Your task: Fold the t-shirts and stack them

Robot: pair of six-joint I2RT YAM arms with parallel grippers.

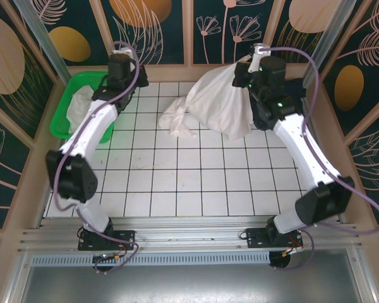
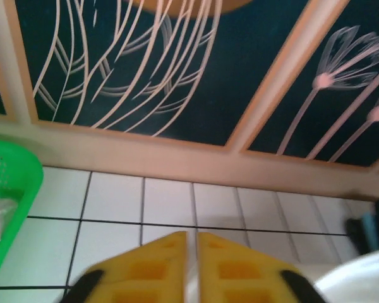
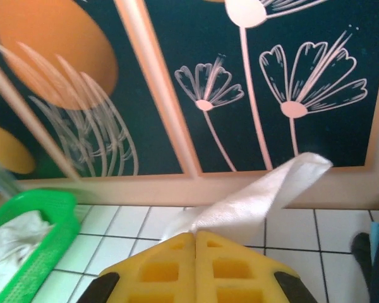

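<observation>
Cloth hangs from your right gripper (image 1: 256,60) at the far right corner of the tabletop (image 1: 189,183). Its jaws are squeezed tight on one end of a white t-shirt (image 1: 218,101). In the right wrist view you can see that cloth poking up from between the yellow fingers (image 3: 158,271). The rest of the shirt droops down. Its low end lies crumpled on the white tiles, near the middle of the far edge.

Your left gripper (image 2: 192,237) is on the far left, close to the back wall (image 2: 177,158) and just beside the green basket (image 1: 62,110). Its jaws are pressed together, and you can see nothing between them. Another white t-shirt (image 1: 82,101) lies bunched up inside the basket.
</observation>
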